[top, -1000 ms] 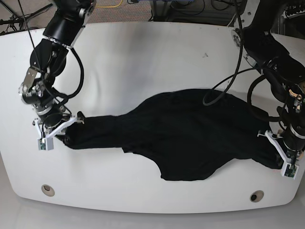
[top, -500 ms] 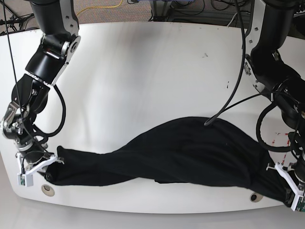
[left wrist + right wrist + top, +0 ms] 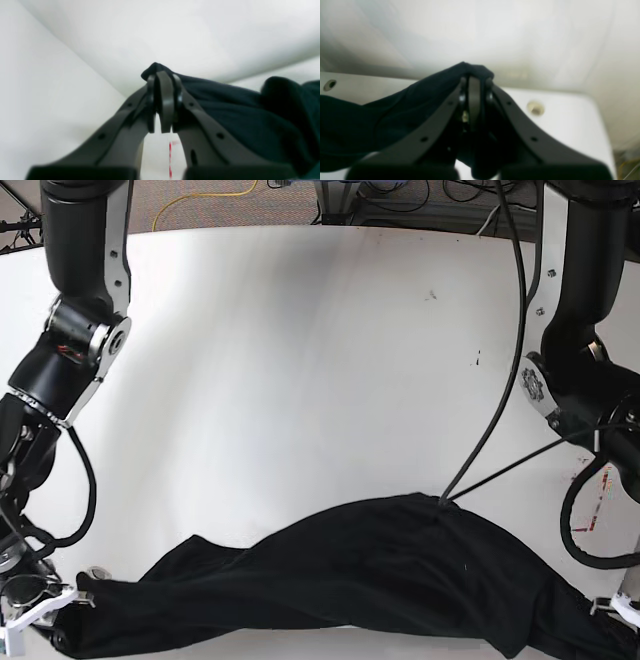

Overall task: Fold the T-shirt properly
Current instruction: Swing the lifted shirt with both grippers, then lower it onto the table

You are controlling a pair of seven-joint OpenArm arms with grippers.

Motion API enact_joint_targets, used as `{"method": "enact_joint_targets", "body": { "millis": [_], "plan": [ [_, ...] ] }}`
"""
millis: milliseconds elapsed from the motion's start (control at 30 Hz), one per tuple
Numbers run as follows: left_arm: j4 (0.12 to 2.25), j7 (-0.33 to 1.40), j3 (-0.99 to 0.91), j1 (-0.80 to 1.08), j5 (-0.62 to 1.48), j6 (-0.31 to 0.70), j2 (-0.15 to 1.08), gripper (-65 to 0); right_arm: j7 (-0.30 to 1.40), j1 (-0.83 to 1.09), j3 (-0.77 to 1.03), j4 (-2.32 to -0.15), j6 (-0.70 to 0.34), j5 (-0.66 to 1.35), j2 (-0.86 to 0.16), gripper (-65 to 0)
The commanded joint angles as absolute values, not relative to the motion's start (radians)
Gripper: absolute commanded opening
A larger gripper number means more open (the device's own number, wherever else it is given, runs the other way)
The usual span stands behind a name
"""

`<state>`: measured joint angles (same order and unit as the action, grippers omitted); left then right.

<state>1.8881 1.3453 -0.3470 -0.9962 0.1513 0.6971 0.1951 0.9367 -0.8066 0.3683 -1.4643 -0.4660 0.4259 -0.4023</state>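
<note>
T-shirt (image 3: 380, 580): one, between two end effectors

The black T-shirt (image 3: 370, 580) is held up by the two end effectors, stretched in a long band above the near edge of the white desk (image 3: 300, 360), humped highest near its middle. Its two ends run out toward the desk's near corners, where the right end effector (image 3: 40, 612) and the left end effector (image 3: 622, 610) show only partly. A black cable (image 3: 500, 395) hangs down onto the T-shirt's hump.
</note>
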Motion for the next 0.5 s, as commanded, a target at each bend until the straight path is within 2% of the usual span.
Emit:
{"method": "enact_joint_targets", "body": {
  "millis": [0,300,467],
  "plan": [
    [1.847,1.32,-0.348,-1.082,0.151,0.698,0.206,-65.0,0.906,-0.889,0.363,-1.465,-0.461,0.438,-0.438,-63.7],
    [1.774,1.322,-0.346,-1.207,0.151,0.698,0.208,-65.0,0.955,-0.978,0.343,-1.463,-0.461,0.443,-0.504,-63.7],
    [1.784,1.326,-0.346,-1.147,0.156,0.698,0.206,-65.0,0.981,-0.881,0.364,-1.529,-0.463,0.444,-0.509,-63.7]
  ]
}}
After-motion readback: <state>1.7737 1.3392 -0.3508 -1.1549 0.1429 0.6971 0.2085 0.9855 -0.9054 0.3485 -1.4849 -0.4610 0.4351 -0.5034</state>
